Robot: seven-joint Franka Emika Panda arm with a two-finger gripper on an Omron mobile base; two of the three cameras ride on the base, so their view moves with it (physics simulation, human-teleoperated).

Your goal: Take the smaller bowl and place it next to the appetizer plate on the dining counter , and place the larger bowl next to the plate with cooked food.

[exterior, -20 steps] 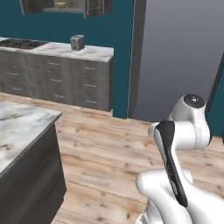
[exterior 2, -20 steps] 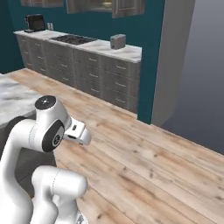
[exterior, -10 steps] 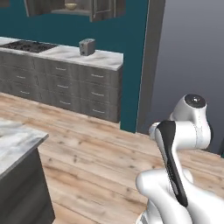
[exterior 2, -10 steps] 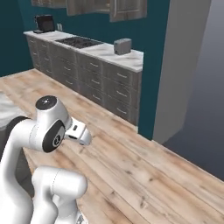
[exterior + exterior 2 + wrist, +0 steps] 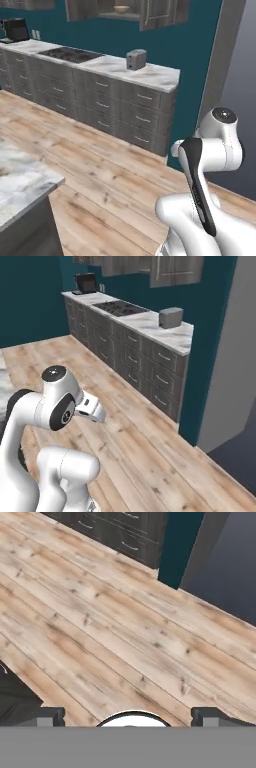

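A corner of the dining counter, marbled white-grey on a dark base, shows at the lower left of the left base view. High in an open wall cabinet stands a tan bowl, too small to tell which of the two bowls it is. Both plates are out of view. My arm is folded close over the base, with the hand pointing down at the wood floor. In the hand view my gripper is open, its two dark fingertips far apart with nothing between them.
A long run of grey drawer cabinets with a marbled top lines the teal wall, carrying a cooktop, a toaster and a coffee machine. A grey wall or column stands to the right. Wood floor lies open in between.
The whole picture has shifted: the base has moved, so the wall cabinets now appear nearer and the dining counter has slid toward the lower left. The arm's pose and the open gripper are unchanged.
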